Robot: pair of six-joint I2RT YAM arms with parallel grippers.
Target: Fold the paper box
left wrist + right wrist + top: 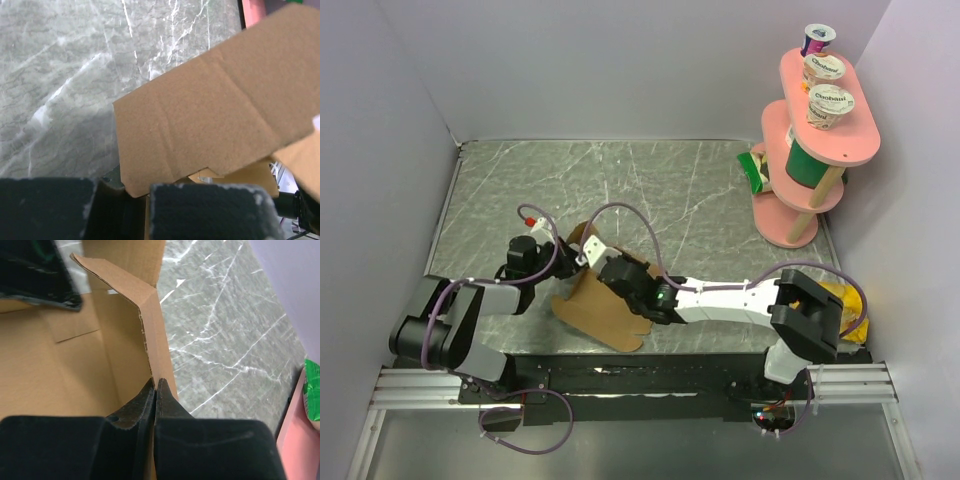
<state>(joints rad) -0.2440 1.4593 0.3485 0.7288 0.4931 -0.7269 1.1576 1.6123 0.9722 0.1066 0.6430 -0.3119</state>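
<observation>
Left pincer (pixel 556 262): clenched. A flap's edge runs in between its pads (pixel 210 212), so it looks pinched there, at the box's 10 o'clock corner.
Paper box (pixel 605 310): plain brown cardboard, half formed. It sits on the surface (pixel 650 190) toward 7 o'clock from the middle, between the two arms. One panel lies low toward 6 o'clock and the walls rise on the far side.
Right pincer (pixel 155 387): clenched on the top edge of an upright side wall just beside a creased corner, at the box's 1 o'clock.
Step in hand: by my reading, standing this wall square to the base while the other arm anchors the sheet.
Doing it well: hold the left grip steady as the pivot. Swing the right wrist along the scored crease rather than dragging the whole box. Stop once the wall stands upright and its tab meets the neighbouring panel.
Risk: pulling toward 3 o'clock could slide the flap out of the left pads or buckle the wall away from the score.
Pink stand (pixel 815 150): at 2 o'clock, well apart and carrying yogurt cups. It is no obstacle.
</observation>
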